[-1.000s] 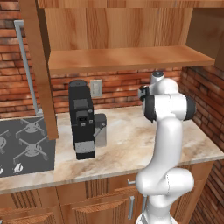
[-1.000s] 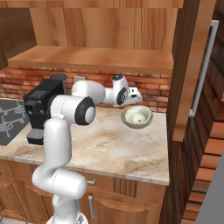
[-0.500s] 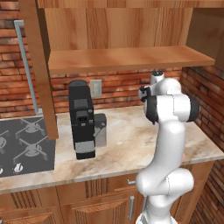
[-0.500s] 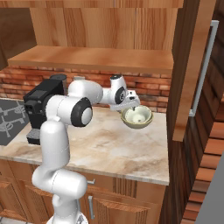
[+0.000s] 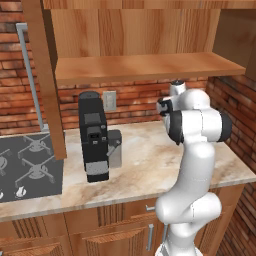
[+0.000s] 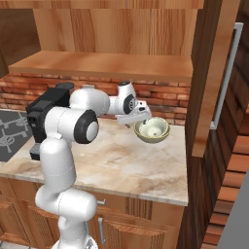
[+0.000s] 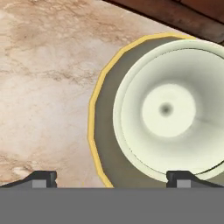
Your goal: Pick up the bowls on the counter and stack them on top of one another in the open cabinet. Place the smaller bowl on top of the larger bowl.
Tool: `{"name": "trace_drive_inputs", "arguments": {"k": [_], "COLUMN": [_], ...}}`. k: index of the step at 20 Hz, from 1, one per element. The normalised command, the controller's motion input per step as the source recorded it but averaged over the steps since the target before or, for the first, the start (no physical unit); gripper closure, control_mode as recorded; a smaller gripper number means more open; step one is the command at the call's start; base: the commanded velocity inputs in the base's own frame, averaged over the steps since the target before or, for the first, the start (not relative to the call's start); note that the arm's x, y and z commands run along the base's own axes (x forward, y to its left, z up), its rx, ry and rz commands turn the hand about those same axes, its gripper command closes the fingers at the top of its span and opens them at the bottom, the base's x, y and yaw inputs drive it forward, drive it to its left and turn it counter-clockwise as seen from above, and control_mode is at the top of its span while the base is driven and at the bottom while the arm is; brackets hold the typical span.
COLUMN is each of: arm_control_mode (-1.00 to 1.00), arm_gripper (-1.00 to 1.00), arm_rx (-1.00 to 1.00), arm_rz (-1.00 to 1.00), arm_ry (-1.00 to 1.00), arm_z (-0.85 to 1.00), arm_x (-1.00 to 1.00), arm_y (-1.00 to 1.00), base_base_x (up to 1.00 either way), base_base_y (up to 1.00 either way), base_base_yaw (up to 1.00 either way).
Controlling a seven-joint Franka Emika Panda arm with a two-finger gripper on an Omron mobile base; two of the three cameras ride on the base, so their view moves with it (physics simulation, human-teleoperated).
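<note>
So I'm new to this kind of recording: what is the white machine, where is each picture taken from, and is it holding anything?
The white machine is a robot arm on a base that can drive, in a rendered kitchen. Two pictures come from cameras on the base, behind the arm to its left and right. The third comes from a camera on the hand, looking along the tool.

In the right base view the tool hangs just above the far left rim of the bowls on the counter. The smaller bowl already sits inside the larger bowl. The hand view shows the two fingertips spread wide, one over bare counter, one at the bowls' edge, so the tool is open and holds nothing.

A black coffee machine also stands on the counter, with a stove beside it. Above is the open cabinet, with nothing visible on its shelf.
</note>
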Motion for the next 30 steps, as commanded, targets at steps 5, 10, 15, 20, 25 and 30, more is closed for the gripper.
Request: {"name": "trace_drive_inputs", "arguments": {"k": [5, 10, 15, 20, 25, 30], "arm_control_mode": [-1.0, -1.0, -1.0, -1.0, -1.0, -1.0], "arm_gripper": [-1.0, -1.0, -1.0, -1.0, 1.0, 1.0], "arm_rx": [-0.01, 0.0, 0.0, 0.0, 0.0, 0.0], "arm_rz": [0.0, 0.01, 0.02, 0.03, 0.03, 0.01], "arm_ry": [0.0, 0.0, 0.0, -0.02, -0.05, -0.01], "arm_z": [-0.29, -0.22, -0.19, -0.25, -0.38, -0.1], "arm_x": [-0.03, 0.01, 0.08, 0.14, 0.18, 0.08], "arm_y": [0.01, 0.0, -0.08, -0.04, 0.0, 0.0], "base_base_x": [0.0, 0.0, 0.0, 0.0, 0.0, 0.0], "base_base_y": [0.0, 0.0, 0.0, 0.0, 0.0, 0.0], "base_base_yaw": [0.0, 0.0, 0.0, 0.0, 0.0, 0.0]}}
